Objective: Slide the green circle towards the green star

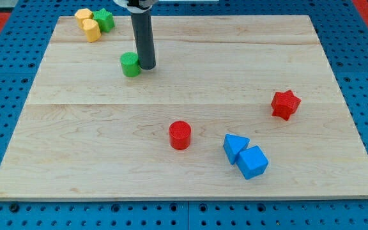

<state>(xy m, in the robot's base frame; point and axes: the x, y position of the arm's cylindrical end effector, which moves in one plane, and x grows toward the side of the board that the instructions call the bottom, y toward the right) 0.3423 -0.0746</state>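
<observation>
Just left of my tip [147, 66], touching or nearly so, you see the green circle [130, 64], an upright cylinder with no long axis and no facing to mind. Up and left of my tip, near the board's top-left corner, sits the green star [105, 19] beside a yellow block [88, 25]. No jaws exist here, only a bare rod. You should push from the circle's lower right, keeping contact centred so it doesn't slip sideways.

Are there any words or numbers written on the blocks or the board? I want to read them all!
None: no words, numbers or signs show anywhere.
The green circle, green star, my tip just right of the circle, and the wooden board are all plain.
</observation>
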